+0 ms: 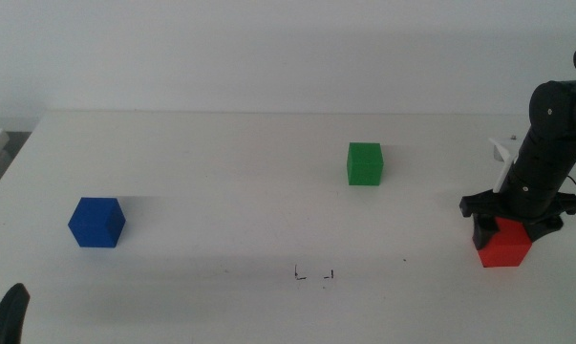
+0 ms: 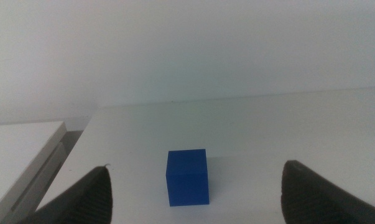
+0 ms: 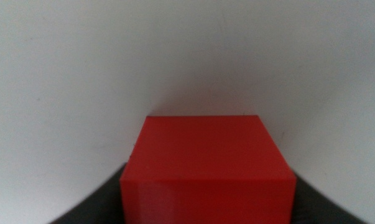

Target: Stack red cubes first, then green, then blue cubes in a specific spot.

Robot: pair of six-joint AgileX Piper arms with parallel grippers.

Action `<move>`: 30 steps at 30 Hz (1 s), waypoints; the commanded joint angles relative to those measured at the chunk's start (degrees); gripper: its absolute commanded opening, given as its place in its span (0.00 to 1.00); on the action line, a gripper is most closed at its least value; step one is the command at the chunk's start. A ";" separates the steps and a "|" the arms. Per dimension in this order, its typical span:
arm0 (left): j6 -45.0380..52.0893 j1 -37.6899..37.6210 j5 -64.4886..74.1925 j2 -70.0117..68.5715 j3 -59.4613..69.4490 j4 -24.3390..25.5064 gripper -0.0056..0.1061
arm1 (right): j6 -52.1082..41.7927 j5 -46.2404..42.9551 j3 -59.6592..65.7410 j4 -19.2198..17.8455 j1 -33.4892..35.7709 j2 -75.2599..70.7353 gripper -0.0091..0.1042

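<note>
Two fingers of the right gripper (image 1: 505, 232) clasp the red cube (image 1: 504, 245) on the counter (image 1: 221, 191), far right. The left gripper (image 2: 196, 196) waits near left, spread wide, facing the blue cube (image 2: 188, 177).

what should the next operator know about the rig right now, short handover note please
Right gripper: down over the red cube at the table's right side, jaws either side of it; the cube looks still on the table, grip not confirmed.
Left gripper: open, waiting at the near left corner, facing the blue cube.
Green cube: alone, far side, right of centre.
Spot marks: near centre front, nothing on them.
Done: no cube placed.
Left: red onto the marks, then green, then blue on top.
</note>
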 commanded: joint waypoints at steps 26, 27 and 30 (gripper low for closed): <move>-0.08 0.08 -0.78 -0.23 -0.01 -0.05 0.87 | 25.92 12.86 -8.49 -5.02 16.25 -4.85 0.44; -0.08 0.08 -0.78 -0.23 -0.01 -0.05 0.87 | 26.73 12.86 -9.29 -4.33 16.88 -5.15 0.44; -0.08 0.08 -0.78 -0.23 -0.01 -0.05 0.87 | 29.72 12.86 -11.87 -4.52 18.67 -5.31 0.44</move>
